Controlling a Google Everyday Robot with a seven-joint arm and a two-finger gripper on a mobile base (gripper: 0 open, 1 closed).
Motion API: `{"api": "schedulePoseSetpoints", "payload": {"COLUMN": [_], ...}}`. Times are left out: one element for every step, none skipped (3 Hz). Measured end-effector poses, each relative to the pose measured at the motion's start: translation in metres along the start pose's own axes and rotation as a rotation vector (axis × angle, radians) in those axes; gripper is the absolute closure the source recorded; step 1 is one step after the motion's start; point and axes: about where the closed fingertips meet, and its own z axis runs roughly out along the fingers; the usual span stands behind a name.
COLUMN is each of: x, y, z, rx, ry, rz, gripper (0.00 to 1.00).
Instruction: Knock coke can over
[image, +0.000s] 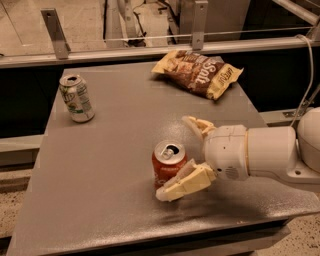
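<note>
The red coke can stands upright on the grey table, front of centre, its silver top with the tab showing. My gripper comes in from the right on a white arm and is open. Its near finger lies against the can's front right side, low down. Its far finger is behind and to the right of the can, apart from it. The can sits at the mouth of the open fingers.
A white-and-green can stands upright at the table's back left. A brown chip bag lies at the back right. A metal rail runs behind the table. The table's front edge is close below the gripper.
</note>
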Motion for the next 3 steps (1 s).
{"api": "schedulePoseSetpoints", "payload": {"x": [-0.019,-0.041,-0.060], "y": [-0.021,-0.044,-0.057], "z": [0.007,0.021,0.038], "rx": [0.013,0.020,0.013], "ry": [-0.042,-0.076,-0.109], "rz": [0.003,0.026,0.051], "gripper": [0.00,0.00,0.00]}}
